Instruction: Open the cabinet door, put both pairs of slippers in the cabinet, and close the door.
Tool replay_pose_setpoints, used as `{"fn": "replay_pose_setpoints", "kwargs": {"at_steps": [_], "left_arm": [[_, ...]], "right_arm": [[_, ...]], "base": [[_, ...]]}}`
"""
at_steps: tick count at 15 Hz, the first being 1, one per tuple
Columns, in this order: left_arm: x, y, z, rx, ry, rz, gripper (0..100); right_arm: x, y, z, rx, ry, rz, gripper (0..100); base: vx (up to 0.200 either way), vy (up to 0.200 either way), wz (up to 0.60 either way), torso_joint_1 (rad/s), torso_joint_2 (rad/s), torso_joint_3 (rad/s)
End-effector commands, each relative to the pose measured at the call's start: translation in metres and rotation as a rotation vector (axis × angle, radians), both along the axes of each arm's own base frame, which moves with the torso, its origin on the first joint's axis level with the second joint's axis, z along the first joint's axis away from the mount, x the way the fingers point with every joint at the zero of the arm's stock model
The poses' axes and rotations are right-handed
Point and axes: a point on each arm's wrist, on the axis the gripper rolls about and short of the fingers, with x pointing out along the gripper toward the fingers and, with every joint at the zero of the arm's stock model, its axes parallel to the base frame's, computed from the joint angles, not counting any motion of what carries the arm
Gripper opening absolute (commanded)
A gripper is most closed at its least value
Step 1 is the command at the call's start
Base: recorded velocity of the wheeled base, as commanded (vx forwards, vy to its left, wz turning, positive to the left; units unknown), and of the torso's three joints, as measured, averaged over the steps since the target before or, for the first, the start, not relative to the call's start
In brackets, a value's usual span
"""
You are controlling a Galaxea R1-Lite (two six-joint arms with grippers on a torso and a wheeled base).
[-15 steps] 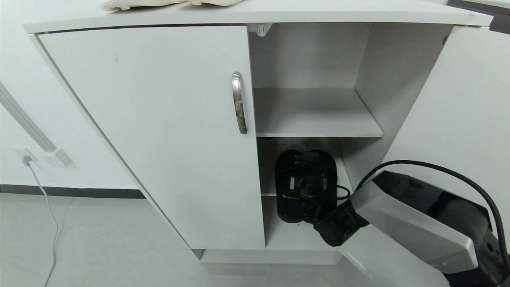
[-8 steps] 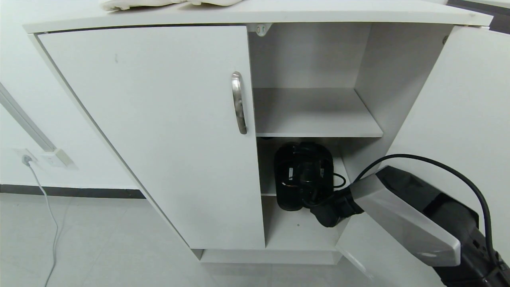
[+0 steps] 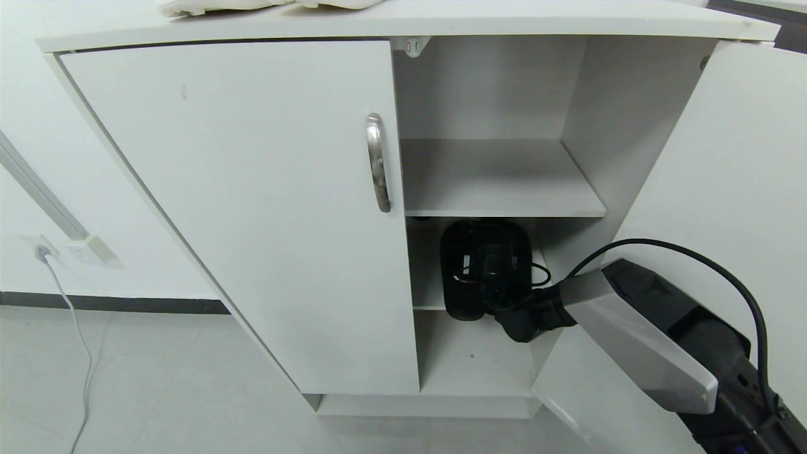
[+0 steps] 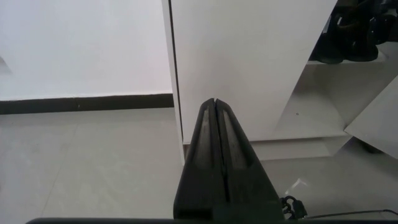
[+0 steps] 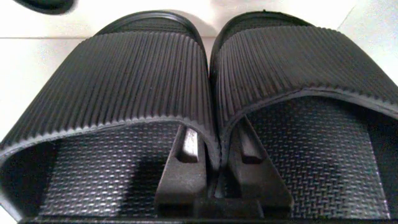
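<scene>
In the head view a pair of black slippers (image 3: 484,268) hangs side by side, partly inside the cabinet's open right half, just under the upper shelf (image 3: 498,183) and at the level of the lower shelf (image 3: 426,307). My right gripper (image 5: 217,158) is shut on them: one finger (image 5: 188,155) sits inside each slipper and pinches the two inner strap edges together. The right wrist (image 3: 526,315) stands just outside the opening. My left gripper (image 4: 214,104) is shut on nothing, low over the floor in front of the cabinet. Cream slippers (image 3: 252,5) lie on the cabinet top.
The left door (image 3: 239,208) with its metal handle (image 3: 376,162) is closed. The right door (image 3: 725,189) stands wide open beside my right arm. The cabinet's bottom board (image 3: 473,369) is bare. A cable (image 3: 75,328) runs down from a wall socket at the left.
My right arm has moved the black slippers from the lower compartment's front deeper in, at the lower shelf's level. The left arm has not visibly moved.
</scene>
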Motion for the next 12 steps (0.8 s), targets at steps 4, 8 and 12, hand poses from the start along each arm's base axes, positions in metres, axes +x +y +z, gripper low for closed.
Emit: {"fn": "replay_pose_setpoints", "kwargs": {"at_steps": [4, 8, 12], "left_arm": [[0.000, 0.000, 0.000, 0.000, 0.000, 0.000, 0], [0.000, 0.000, 0.000, 0.000, 0.000, 0.000, 0], [0.000, 0.000, 0.000, 0.000, 0.000, 0.000, 0]], "right_arm": [[0.004, 0.000, -0.008, -0.005, 0.010, 0.009, 0], [0.004, 0.000, -0.010, -0.008, 0.015, 0.009, 100], [-0.016, -0.005, -0.004, -0.010, 0.018, 0.020, 100]], "base": [[0.000, 0.000, 0.00, 0.000, 0.00, 0.000], [0.000, 0.000, 0.00, 0.000, 0.00, 0.000], [0.000, 0.000, 0.00, 0.000, 0.00, 0.000]]}}
